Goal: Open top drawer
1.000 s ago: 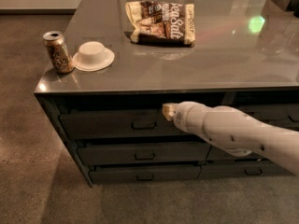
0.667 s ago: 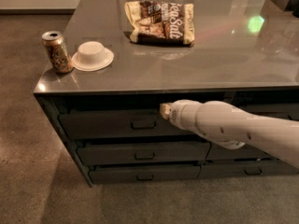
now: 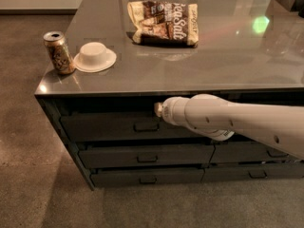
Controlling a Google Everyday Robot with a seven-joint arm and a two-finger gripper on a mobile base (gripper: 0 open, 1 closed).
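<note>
The top drawer (image 3: 109,126) is the wide dark grey front just under the counter top, on the left stack. Its small rectangular pull handle (image 3: 146,126) sits at the centre. The drawer front looks flush with the cabinet. My white arm reaches in from the right across the cabinet front. My gripper (image 3: 159,109) is at the arm's tip, level with the drawer's upper edge and just above and to the right of the handle. The arm hides the drawer's right part.
Two shallower drawers (image 3: 147,156) lie below the top one, and another stack (image 3: 266,153) is to the right. On the grey counter top (image 3: 228,61) stand a soda can (image 3: 59,52), a white bowl (image 3: 94,56) and a snack bag (image 3: 164,23). Brown floor lies left and in front.
My arm's tip has moved a little to the left along the drawer's upper edge, closer to above the handle. The drawer has not moved.
</note>
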